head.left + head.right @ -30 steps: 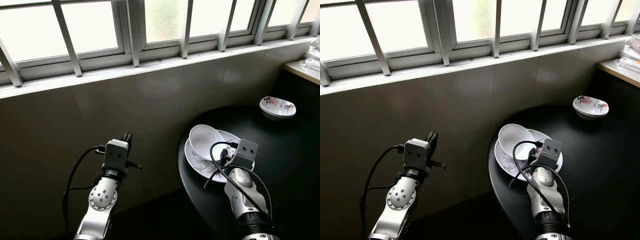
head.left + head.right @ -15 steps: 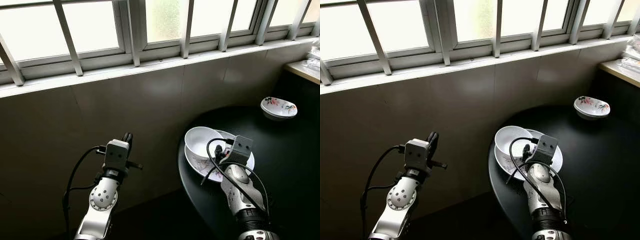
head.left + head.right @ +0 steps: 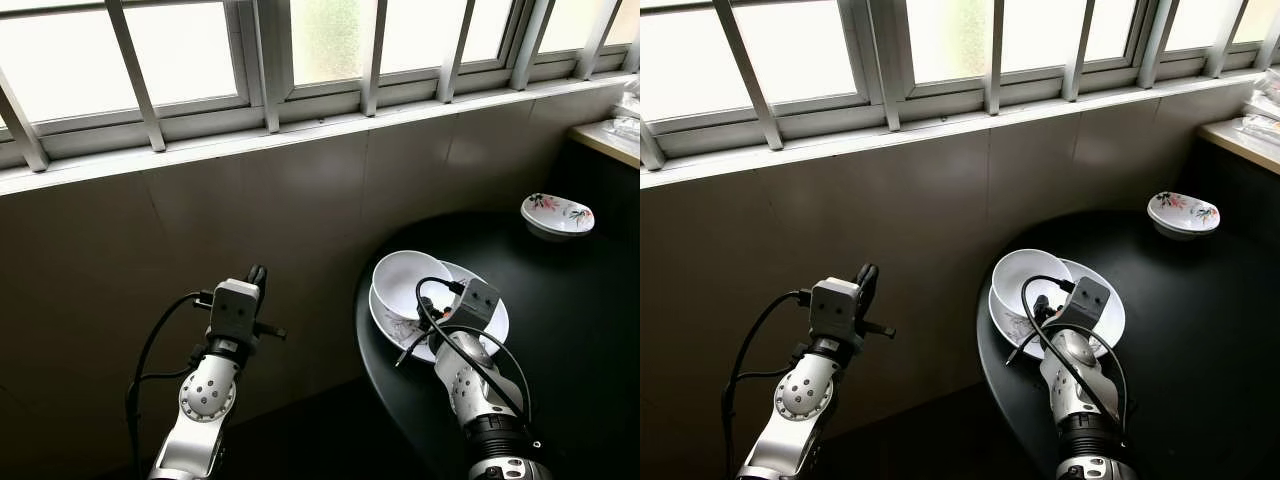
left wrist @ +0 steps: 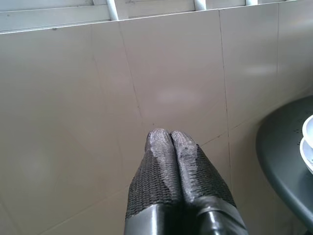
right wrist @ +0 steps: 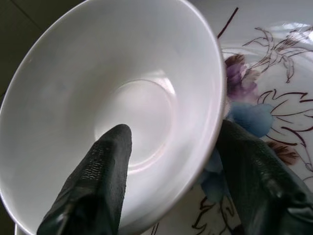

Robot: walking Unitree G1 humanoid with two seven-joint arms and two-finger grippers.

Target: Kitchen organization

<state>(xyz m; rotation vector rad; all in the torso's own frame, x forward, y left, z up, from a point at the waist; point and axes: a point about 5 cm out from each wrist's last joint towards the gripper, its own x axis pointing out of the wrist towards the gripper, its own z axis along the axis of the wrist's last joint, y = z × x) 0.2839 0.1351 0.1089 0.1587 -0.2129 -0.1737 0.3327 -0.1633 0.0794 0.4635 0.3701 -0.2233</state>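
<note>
A round black worktop [image 3: 560,330] is seen at the right of the head views, set against a grey tiled wall [image 3: 300,210] beneath a barred window [image 3: 320,40]. Near the worktop's edge closest to the wall, a white bowl [image 3: 405,283] is seen resting on a flower-patterned plate [image 3: 490,322], towards the plate's wall-side part. The right gripper [image 5: 173,147] is placed at the bowl's rim: in the right wrist view one of the black fingers [image 5: 98,181] is seen inside the bowl and the other outside it, over the plate's purple and blue flower print, so that the bowl's wall lies between them. The fingers are spread apart across that wall; whether they are pressed on it cannot be told. In the head views the right arm [image 3: 470,375] is seen reaching over the worktop to the plate.

The left gripper [image 4: 169,134] is held up in the air in front of the tiled wall, off to the left of the worktop and well apart from the dishes, with its fingers pressed together and nothing between them.

Farther back on the worktop, a small flowered dish [image 3: 556,214] is seen standing by itself, well apart from the plate. A pale counter corner [image 3: 605,140] is seen at the far right
</note>
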